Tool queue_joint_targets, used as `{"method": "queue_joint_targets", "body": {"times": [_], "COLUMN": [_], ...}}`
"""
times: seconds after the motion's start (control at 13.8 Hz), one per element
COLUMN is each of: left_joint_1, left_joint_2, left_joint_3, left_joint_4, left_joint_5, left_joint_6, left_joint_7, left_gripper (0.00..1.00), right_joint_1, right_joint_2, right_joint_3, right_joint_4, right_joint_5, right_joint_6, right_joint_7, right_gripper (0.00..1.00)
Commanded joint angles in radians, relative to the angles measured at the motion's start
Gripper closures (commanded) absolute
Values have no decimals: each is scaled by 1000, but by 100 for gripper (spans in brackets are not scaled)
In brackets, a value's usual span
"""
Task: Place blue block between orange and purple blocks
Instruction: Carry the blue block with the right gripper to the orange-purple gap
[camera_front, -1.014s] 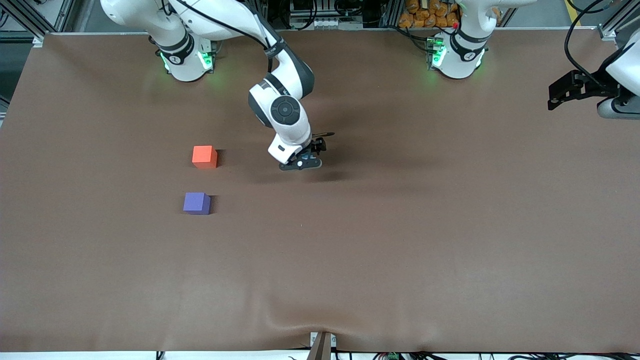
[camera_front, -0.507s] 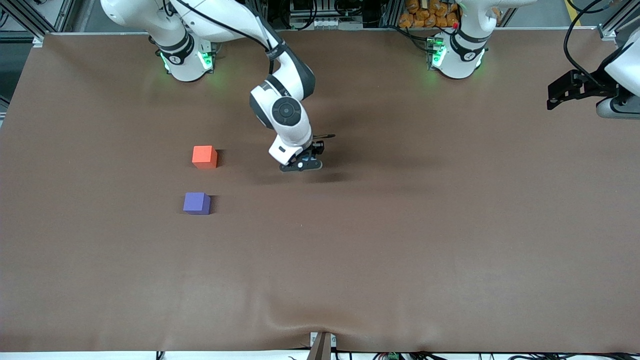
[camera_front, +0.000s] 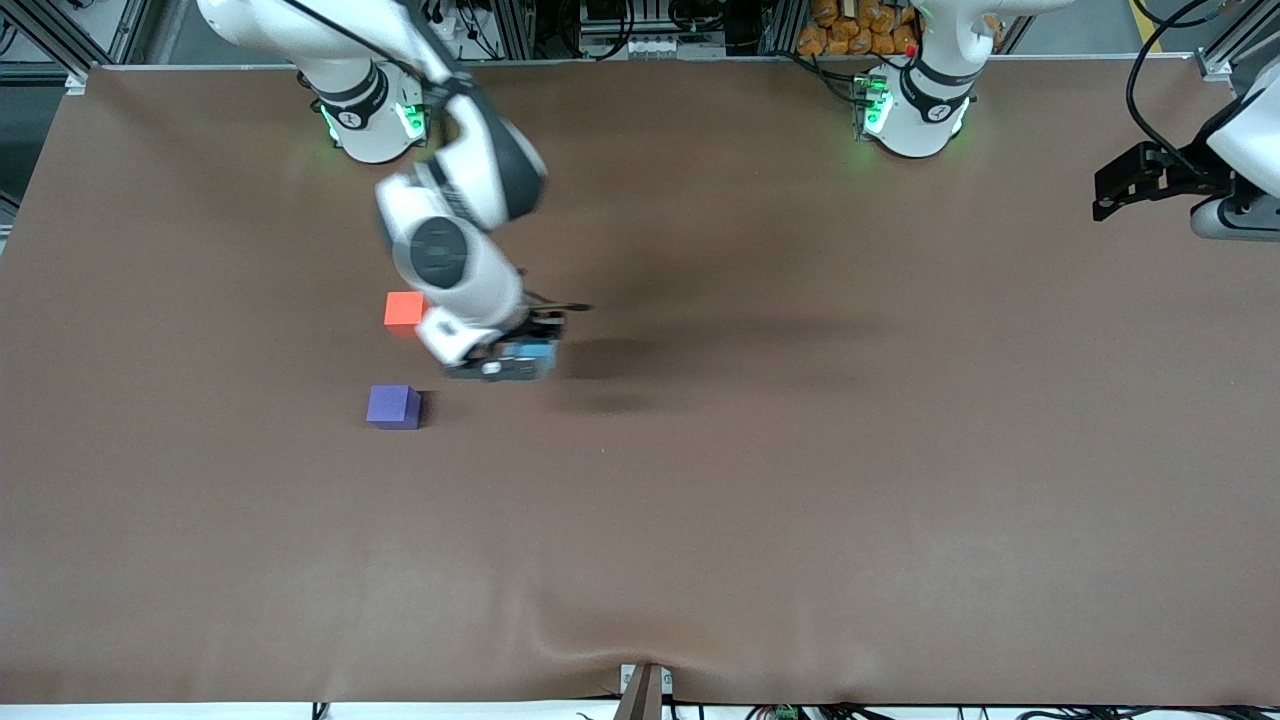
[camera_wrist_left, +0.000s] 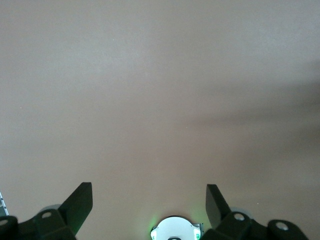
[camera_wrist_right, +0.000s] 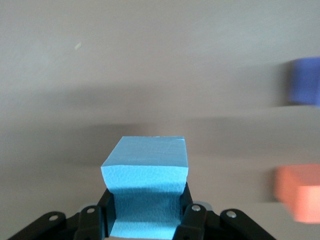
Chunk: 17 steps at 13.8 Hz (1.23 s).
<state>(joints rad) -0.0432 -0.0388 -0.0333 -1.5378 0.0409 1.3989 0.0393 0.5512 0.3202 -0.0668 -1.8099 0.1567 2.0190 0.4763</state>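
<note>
My right gripper (camera_front: 515, 360) is shut on the light blue block (camera_front: 530, 353), held above the table beside the other two cubes, toward the left arm's end from them. In the right wrist view the blue block (camera_wrist_right: 146, 182) sits squeezed between the fingers (camera_wrist_right: 189, 217). The orange block (camera_front: 402, 309) lies on the table, partly covered by the right wrist. The purple block (camera_front: 393, 407) lies nearer the front camera than the orange one. Both show in the right wrist view: orange (camera_wrist_right: 300, 191), purple (camera_wrist_right: 304, 81). My left gripper (camera_front: 1110, 193) waits open at the left arm's end of the table.
The brown table cloth (camera_front: 800, 480) has a wrinkle at its front edge. The left wrist view shows only bare cloth (camera_wrist_left: 160, 90) and the left arm's base (camera_wrist_left: 176, 230).
My right gripper has lifted and carried the blue block from mid-table toward the orange and purple blocks. The left arm has not moved.
</note>
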Motion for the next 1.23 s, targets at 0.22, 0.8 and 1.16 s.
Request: {"method": "queue_joint_targets", "body": {"times": [0.22, 0.8, 1.16], "left_joint_1": [5, 6, 2], "left_joint_2": [10, 10, 13], "left_joint_3": [-11, -11, -16], "left_joint_4": [4, 5, 4], "left_joint_5": [-12, -12, -13], "left_joint_6": [-12, -12, -12], "left_joint_7": [-4, 1, -1], "left_gripper": [0, 0, 0], "right_joint_1": [-197, -327, -318], "right_joint_2": [-107, -161, -152], "right_joint_3": [12, 13, 15], "right_joint_4": [-91, -321, -397], "right_joint_5": [-19, -14, -12], "right_joint_6": [-79, 90, 191], "right_joint_7": [-82, -300, -304], "right_gripper": [100, 100, 100]}}
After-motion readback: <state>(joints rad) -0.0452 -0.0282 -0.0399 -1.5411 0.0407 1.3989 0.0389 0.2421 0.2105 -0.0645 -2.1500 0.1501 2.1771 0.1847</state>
